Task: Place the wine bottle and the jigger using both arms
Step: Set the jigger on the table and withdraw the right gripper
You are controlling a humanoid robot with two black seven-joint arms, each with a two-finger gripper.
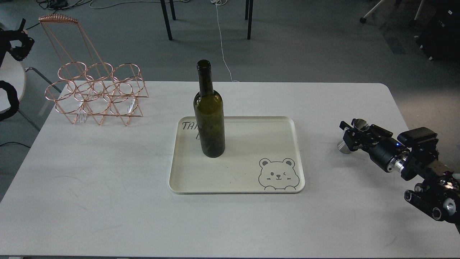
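White table (107, 201) with rounded corners fills most of the head view; grey floor, dark chair legs and loose cables are seen behind it. Cream tray (251, 180) is set near the table centre, long side running left-right, with a winking bear print at its near-right corner and partly hidden handwriting at its far-left corner. Wine bottle (209, 118) is stood upright on the left part of the tray, long axis vertical, open mouth up, neck narrow, no label; its base is seated on the tray floor, covering part of the writing. Copper wire rack (97, 93) is placed at the far-left table corner, well apart from the tray, its tall handle leaning back-left. Right arm is brought in from the lower-right edge and stretched low over the table toward the left, roughly level, wrist cables and a blue LED visible. Right gripper (354, 135) is closed around the jigger (359, 126) at its waist; the jigger is upright, one cone's open mouth seen up top, the other steel end low by the table left of the fingers, well right of the tray. Whether that lower end touches the table cannot be told. Left gripper (16, 45) is seen dark at the far-left edge, off the table; its jaw state cannot be told.
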